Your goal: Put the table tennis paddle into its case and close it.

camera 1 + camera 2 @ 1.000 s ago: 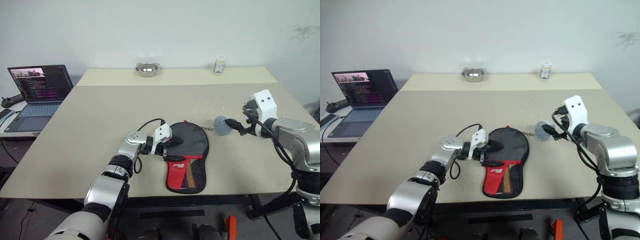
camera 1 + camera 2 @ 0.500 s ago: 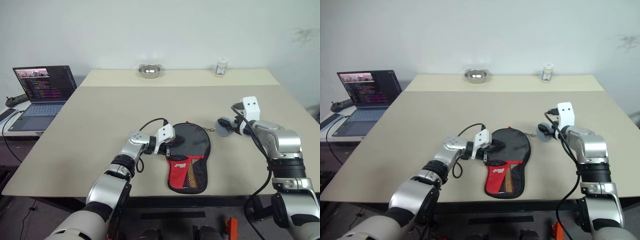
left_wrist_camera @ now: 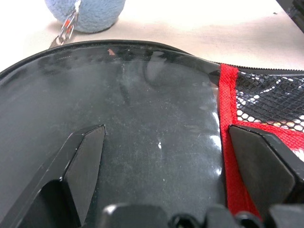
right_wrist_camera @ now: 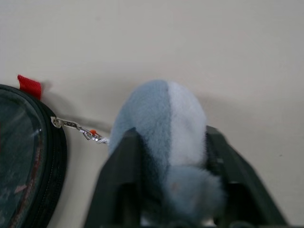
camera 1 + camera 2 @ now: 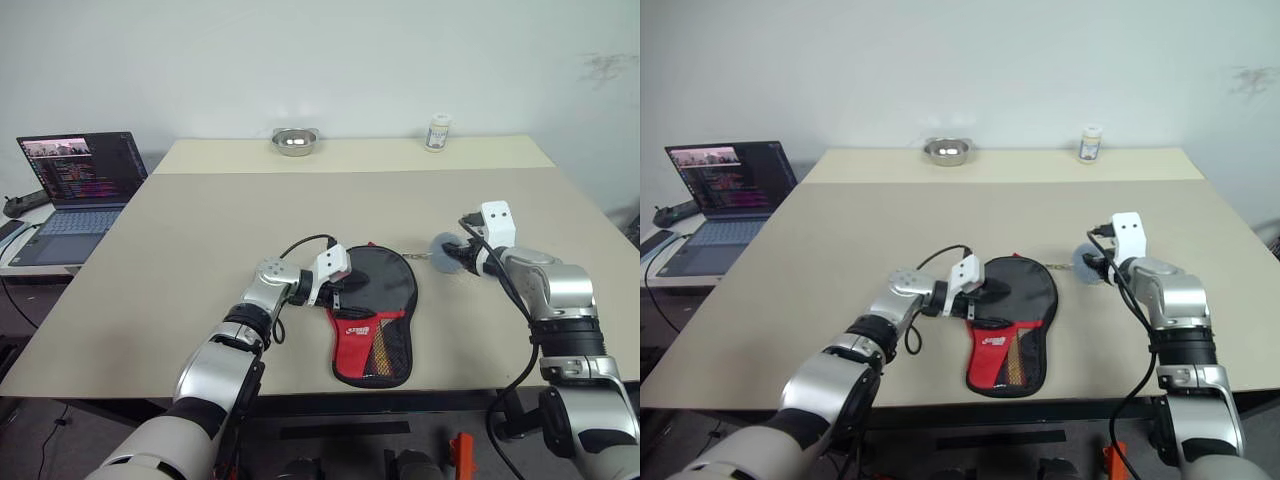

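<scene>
The case (image 5: 375, 300) lies flat on the table, its round black part away from me and its red mesh part toward the front edge. The table tennis paddle is hidden. My left gripper (image 5: 340, 290) rests open at the case's left side, with its fingers (image 3: 85, 156) spread wide over the glossy black face (image 3: 152, 118). A blue-grey plush ball (image 4: 161, 123) hangs by a short chain (image 4: 78, 128) from the case's rim. It sits on the table just right of the case. My right gripper (image 5: 462, 256) is shut on the ball, one finger pressing each side.
An open laptop (image 5: 80, 180) stands on a side table at the far left. A metal bowl (image 5: 294, 140) and a small white bottle (image 5: 437, 131) stand along the table's far edge. The table's front edge runs just below the case.
My right arm has come down to the plush ball and its fingers have closed on it. The left gripper and the case have stayed put.
</scene>
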Motion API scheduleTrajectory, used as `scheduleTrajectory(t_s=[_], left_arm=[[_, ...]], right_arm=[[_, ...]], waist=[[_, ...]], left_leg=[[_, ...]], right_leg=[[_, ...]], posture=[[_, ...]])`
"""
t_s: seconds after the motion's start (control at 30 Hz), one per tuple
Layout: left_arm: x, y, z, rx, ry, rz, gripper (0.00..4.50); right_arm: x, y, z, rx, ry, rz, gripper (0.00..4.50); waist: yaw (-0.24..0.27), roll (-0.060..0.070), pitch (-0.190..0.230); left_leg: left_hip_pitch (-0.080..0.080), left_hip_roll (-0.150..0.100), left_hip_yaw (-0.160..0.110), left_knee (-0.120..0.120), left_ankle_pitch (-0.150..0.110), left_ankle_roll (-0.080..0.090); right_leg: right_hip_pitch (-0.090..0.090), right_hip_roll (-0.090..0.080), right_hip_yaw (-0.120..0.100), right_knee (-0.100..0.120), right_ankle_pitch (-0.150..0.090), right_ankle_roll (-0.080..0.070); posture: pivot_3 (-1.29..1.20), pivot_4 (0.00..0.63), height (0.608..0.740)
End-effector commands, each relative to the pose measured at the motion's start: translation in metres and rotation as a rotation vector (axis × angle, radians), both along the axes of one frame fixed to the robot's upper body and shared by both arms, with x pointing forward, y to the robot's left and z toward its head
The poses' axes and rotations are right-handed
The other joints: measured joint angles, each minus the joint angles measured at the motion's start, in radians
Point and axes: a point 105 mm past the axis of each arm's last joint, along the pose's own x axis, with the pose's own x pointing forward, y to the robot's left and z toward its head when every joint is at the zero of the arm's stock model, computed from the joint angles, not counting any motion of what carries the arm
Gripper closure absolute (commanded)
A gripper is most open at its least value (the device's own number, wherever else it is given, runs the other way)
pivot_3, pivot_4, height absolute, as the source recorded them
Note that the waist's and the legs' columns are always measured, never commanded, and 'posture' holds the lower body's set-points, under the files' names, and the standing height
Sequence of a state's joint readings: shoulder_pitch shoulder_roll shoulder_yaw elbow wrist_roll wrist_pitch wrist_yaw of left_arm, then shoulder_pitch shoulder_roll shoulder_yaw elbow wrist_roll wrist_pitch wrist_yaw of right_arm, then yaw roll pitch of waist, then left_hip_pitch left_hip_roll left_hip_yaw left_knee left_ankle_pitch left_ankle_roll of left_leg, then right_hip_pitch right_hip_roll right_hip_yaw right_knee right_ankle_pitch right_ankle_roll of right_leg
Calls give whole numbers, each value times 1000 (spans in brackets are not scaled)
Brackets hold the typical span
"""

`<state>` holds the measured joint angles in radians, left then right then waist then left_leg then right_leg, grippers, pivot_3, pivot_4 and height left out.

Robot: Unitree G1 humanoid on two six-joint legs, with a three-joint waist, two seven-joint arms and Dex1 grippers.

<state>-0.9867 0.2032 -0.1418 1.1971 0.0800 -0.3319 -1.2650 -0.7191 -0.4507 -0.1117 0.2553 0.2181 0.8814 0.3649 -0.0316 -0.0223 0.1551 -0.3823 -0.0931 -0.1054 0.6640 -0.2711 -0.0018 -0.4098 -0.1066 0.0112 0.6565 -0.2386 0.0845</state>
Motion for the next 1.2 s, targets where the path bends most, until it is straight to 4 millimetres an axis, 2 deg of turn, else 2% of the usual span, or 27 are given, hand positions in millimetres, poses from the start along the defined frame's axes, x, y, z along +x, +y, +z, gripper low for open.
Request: scheduleTrajectory(t_s=[0.03, 0.13, 0.37, 0.53, 0.63, 0.77, 1.0, 1.2], left_arm=[[-5, 13, -25, 110, 32, 13, 0], [-5, 13, -29, 120, 36, 25, 0], [-7, 6, -31, 113, 49, 21, 0], [-8, 1, -32, 107, 59, 15, 0], [-9, -2, -33, 104, 64, 16, 0], [-9, -4, -35, 101, 72, 22, 0], [-8, -6, -35, 102, 70, 34, 0], [-6, -8, -35, 105, 61, 44, 0]], right_arm=[[-4, 2, 10, -16, -35, 9, 3877], [-9, 0, 10, -25, -30, 9, 4436], [-48, -19, 9, -90, 30, 27, 4471], [-89, -31, 6, -145, 107, 67, 4473], [-136, -8, 0, -185, 207, 251, 4474], [-183, 17, -12, -220, 326, 457, 4475], [-239, 37, -26, -218, 477, 701, 4477], [-266, 51, -32, -169, 528, 847, 4481]], waist=[[0, 0, 0], [1, 0, 0], [5, 0, -1], [13, 0, -1], [27, 1, -2], [33, 0, -2], [50, 0, -2], [60, 0, -2]], left_leg=[[0, 0, 0, 0, 0, 0], [2, 0, -1, 0, 0, 0], [2, 0, -2, 0, 0, 0], [1, 0, -4, 0, 0, 0], [0, 1, -5, -1, -1, 1], [-1, 1, -5, -1, -2, 3], [1, 1, -9, 0, -4, 5], [1, 0, -17, 0, -4, 5]], right_leg=[[0, 0, 0, 0, 0, 0], [2, 0, -1, 0, 0, 0], [4, 0, -2, -1, 0, 0], [5, 0, -5, -4, 0, 1], [6, 0, -6, -8, 0, 1], [8, 0, -7, -11, 0, 1], [16, -3, -15, -14, -5, 9], [22, -3, -23, -21, -6, 10]], posture=[[0, 150, 740], [0, 150, 740], [0, 150, 740], [0, 150, 740], [0, 150, 740], [0, 150, 740], [0, 150, 740], [0, 150, 740]])
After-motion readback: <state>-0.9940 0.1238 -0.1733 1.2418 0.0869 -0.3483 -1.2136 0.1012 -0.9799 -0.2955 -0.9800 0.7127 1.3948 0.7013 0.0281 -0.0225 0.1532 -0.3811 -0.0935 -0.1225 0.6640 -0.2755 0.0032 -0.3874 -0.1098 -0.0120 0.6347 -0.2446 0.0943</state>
